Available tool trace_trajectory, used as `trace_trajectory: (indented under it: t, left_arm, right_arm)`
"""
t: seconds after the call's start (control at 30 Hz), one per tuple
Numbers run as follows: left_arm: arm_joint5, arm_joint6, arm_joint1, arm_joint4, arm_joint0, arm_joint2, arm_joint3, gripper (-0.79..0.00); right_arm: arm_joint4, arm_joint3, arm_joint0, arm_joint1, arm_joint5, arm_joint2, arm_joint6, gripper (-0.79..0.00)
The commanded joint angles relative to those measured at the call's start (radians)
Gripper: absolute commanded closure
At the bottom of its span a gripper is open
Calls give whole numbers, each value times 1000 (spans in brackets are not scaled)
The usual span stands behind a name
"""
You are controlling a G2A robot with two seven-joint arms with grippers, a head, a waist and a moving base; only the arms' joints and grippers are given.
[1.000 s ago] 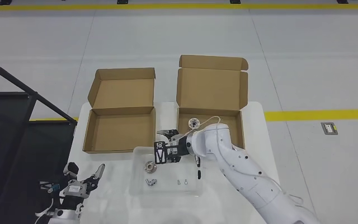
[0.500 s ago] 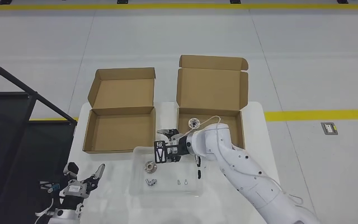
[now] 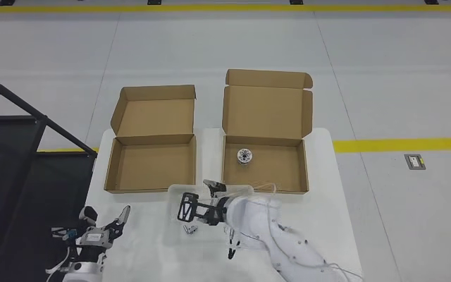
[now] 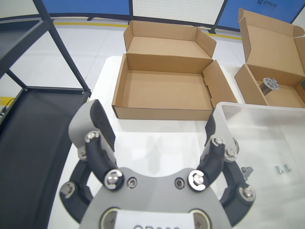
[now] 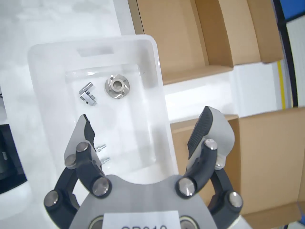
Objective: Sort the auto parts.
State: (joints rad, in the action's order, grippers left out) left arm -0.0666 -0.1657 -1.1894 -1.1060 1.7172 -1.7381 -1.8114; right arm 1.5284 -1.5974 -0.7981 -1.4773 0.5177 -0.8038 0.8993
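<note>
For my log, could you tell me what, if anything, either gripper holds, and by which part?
Nothing is held: the left gripper and the right gripper are both open and empty.

The right arm (image 3: 285, 241) has a smooth white shell of rounded segments, with a thin pale cable (image 3: 262, 186) beside its wrist. The right gripper (image 5: 145, 115) and the left gripper (image 4: 155, 117) are of identical build. Each has a flat grey metal base plate (image 4: 155, 199) that carries a white label (image 4: 155, 221) with black print. Black curved linkage arms (image 4: 100, 158) are pinned to the plate by silver pivots (image 4: 195, 177) with retaining clips, and small dark socket screws (image 4: 131, 182) sit between them. The fingers (image 5: 220, 129) are light grey metal shells, each faced with a black ribbed pad (image 4: 102, 120). Round silver screw heads (image 4: 91, 135) fix the shells to the linkages.
</note>
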Motion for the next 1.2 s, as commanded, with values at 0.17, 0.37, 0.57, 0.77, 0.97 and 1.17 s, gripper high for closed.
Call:
trace_trajectory:
  t: [0.17, 0.37, 0.57, 0.77, 0.97, 1.17]
  left_arm:
    - [5, 20, -1, -11, -11, 7, 11, -785]
    - [5, 20, -1, -11, -11, 7, 11, -785]
    - [-16, 26, 0, -38, -9, 2, 12, -785]
    - [-30, -21, -7, 46, 16, -3, -11, -785]
    - [-137, -97, -10, 102, 56, -19, -23, -785]
    - [-151, -115, -12, 105, 65, -21, -22, -785]
  right_arm:
    - [-88, -19, -38, -13, -136, -3, 156, -785]
    - [-88, -19, -38, -13, -136, -3, 156, -785]
    - [-88, -18, -41, -12, -139, -3, 149, -785]
    - [-89, -2, -68, -35, -357, 26, 210, -785]
    - [-89, 68, -21, -81, -610, 83, 380, -785]
    - [-176, 197, 32, -124, -731, 92, 410, -785]
